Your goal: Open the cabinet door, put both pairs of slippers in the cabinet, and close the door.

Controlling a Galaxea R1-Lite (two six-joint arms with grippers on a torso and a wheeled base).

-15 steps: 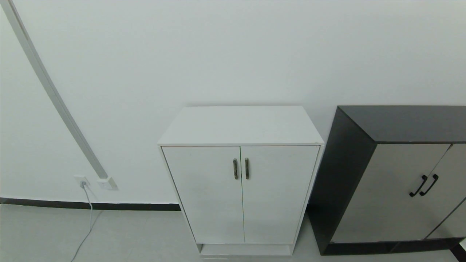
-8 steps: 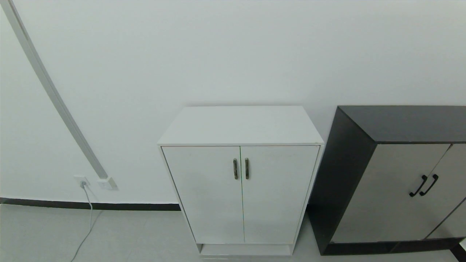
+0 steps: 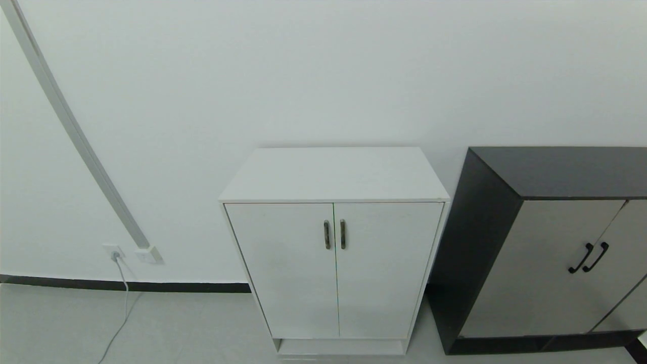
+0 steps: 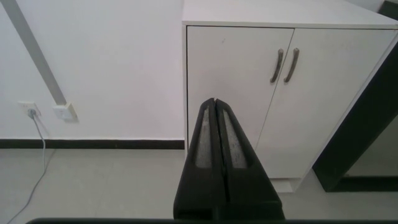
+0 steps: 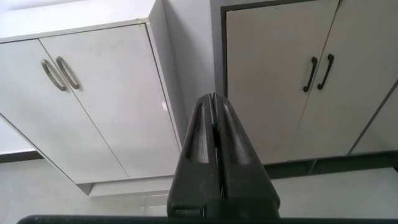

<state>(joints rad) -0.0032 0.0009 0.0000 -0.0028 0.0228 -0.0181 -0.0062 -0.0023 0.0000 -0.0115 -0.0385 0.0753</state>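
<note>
Plain white wall (image 3: 323,71) is the backdrop you're facing, with grey floor (image 3: 177,328) below it. Your cabinet (image 3: 333,263) is the white one standing against that wall at the centre of the head view. Both of its doors (image 3: 285,268) are shut flush, and the two handles (image 3: 327,234) stand upright side by side at the seam. A black cabinet (image 3: 546,263) with grey doors stands just beside it on your right, shut as well. Off to your left a socket (image 3: 113,251) sits low on the wall with a cable (image 3: 124,298) running down to the floor, and a conduit (image 3: 76,131) slants up the wall above it.

Your left end effector (image 4: 215,109) is clenched, fingers pressed together and gripping nothing. It is held apart from the cabinet, pointing at its front, touching neither door nor handle. Your right end effector (image 5: 214,102) is clenched in the same way, aimed at where the two cabinets meet and apart from both
</note>
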